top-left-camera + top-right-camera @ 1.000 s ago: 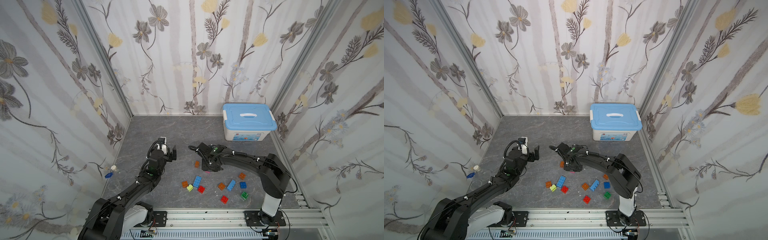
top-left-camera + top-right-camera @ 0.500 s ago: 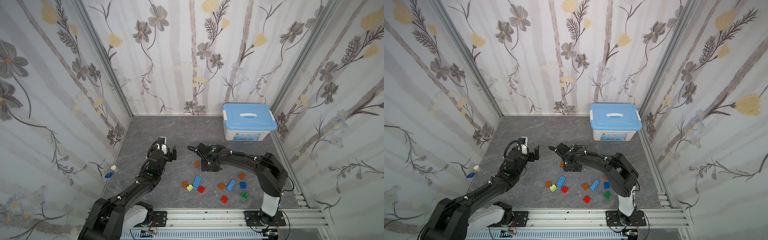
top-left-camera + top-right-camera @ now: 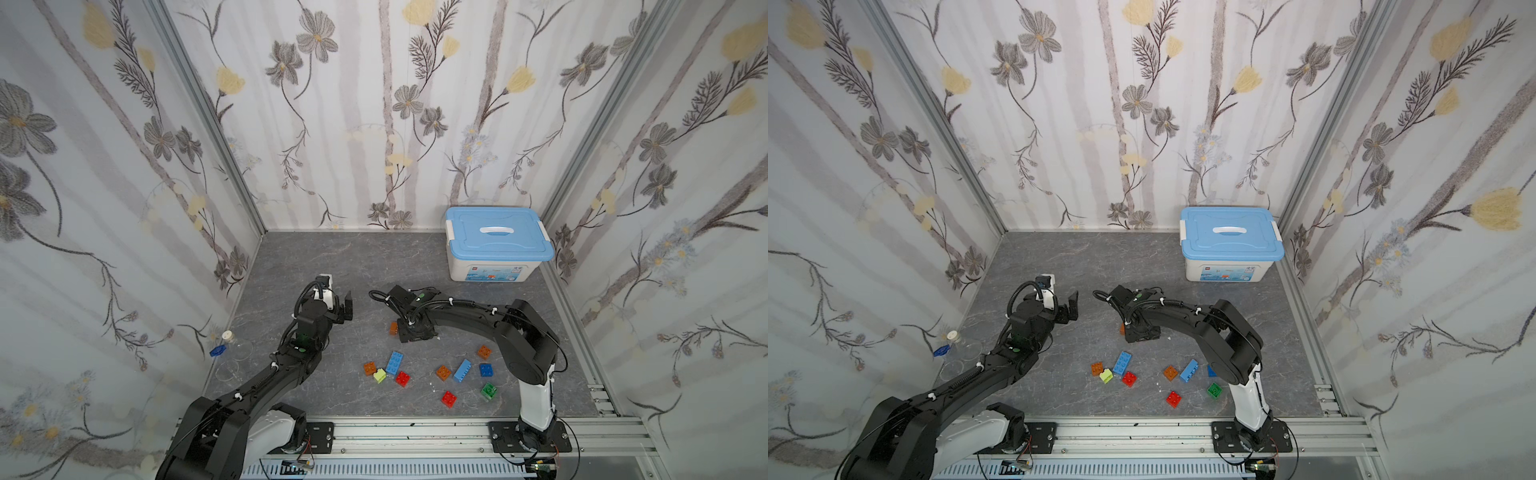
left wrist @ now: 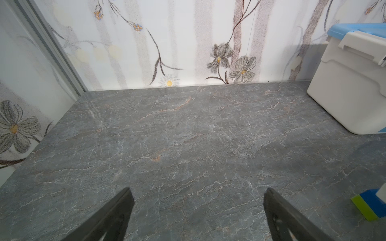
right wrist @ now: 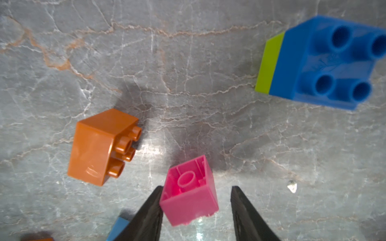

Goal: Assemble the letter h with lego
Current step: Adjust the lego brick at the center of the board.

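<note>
Lego (image 3: 443,372) lies scattered over the near part of the grey table (image 3: 332,257) in both top views. I can see orange, red, blue, green and lime pieces, most lying apart from the next.

My right gripper (image 5: 196,187) points down at the table a little further in. Its wrist camera gives me the detail. A pink brick (image 5: 189,194) lies tipped over between the two fingers, with its hollow underside towards the lens. One finger touches its edge. The other stands off with a clear strip of table between, so the fingers are unclenched and grasp nothing. Near it an orange brick (image 5: 100,146) lies on its side, studs pointing towards the pink one. Further off a blue brick (image 5: 325,62) sits studs up, stacked on a lime brick (image 5: 267,64).

My left gripper (image 4: 198,188) hovers above the table, well apart from the pile, with its fingers spread wide around nothing. Its camera looks across the table to the back wall. A white box (image 4: 351,83) stands in the far corner on my right, its blue lid on.
</note>
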`<act>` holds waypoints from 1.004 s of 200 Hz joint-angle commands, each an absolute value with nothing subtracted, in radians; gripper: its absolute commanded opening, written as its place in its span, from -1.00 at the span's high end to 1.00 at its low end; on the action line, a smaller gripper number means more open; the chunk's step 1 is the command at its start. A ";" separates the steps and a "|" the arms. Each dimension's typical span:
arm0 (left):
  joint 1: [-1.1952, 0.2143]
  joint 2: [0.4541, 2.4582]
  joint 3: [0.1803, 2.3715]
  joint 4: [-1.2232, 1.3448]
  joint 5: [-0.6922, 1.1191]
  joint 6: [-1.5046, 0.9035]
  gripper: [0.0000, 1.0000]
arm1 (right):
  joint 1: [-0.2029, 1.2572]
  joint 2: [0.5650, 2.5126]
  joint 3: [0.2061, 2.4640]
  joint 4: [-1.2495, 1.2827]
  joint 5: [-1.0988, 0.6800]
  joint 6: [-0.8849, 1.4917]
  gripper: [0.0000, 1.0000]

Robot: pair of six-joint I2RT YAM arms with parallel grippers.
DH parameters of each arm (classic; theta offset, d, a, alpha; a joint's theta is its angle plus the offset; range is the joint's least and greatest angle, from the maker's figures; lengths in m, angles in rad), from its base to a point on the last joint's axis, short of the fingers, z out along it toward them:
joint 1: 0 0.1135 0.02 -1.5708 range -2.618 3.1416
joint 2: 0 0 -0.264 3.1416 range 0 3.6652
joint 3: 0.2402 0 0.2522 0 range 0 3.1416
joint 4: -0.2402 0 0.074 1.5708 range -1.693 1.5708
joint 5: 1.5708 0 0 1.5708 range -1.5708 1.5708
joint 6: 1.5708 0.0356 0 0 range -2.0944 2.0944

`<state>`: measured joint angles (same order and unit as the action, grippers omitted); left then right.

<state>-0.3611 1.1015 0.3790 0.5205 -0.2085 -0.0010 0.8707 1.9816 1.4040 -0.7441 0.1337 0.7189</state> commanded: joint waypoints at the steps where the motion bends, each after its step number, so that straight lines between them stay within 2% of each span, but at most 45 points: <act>1: -0.360 1.106 0.385 0.542 -0.210 0.000 -1.00 | 0.866 1.994 1.408 -0.710 0.162 0.618 -0.04; 33: -0.360 1.100 0.379 0.549 -0.210 0.000 -1.00 | 0.862 1.998 1.409 -0.689 0.143 0.569 0.00; 58: -0.360 1.100 0.381 0.547 -0.205 0.002 -1.00 | 0.862 1.987 1.407 -0.708 0.139 0.571 0.10; 79: -0.359 1.102 0.383 0.545 -0.205 0.002 -1.00 | 0.862 1.983 1.414 -0.760 0.135 0.599 0.26; 144: -0.359 1.103 0.384 0.544 -0.202 0.003 -1.00 | 0.862 1.895 1.395 -0.966 0.043 0.698 0.29; 150: -0.359 1.103 0.384 0.544 -0.202 0.003 -1.00 | 0.829 1.894 1.389 -0.967 0.018 0.698 0.29; 201: -0.359 1.101 0.383 0.545 -0.199 0.004 -1.00 | 0.811 1.996 1.389 -0.919 -0.068 0.689 0.29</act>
<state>-0.3599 1.1038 0.3794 0.5201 -0.2050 -0.0010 0.8112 1.9682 1.3869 -0.9237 -0.0162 0.6731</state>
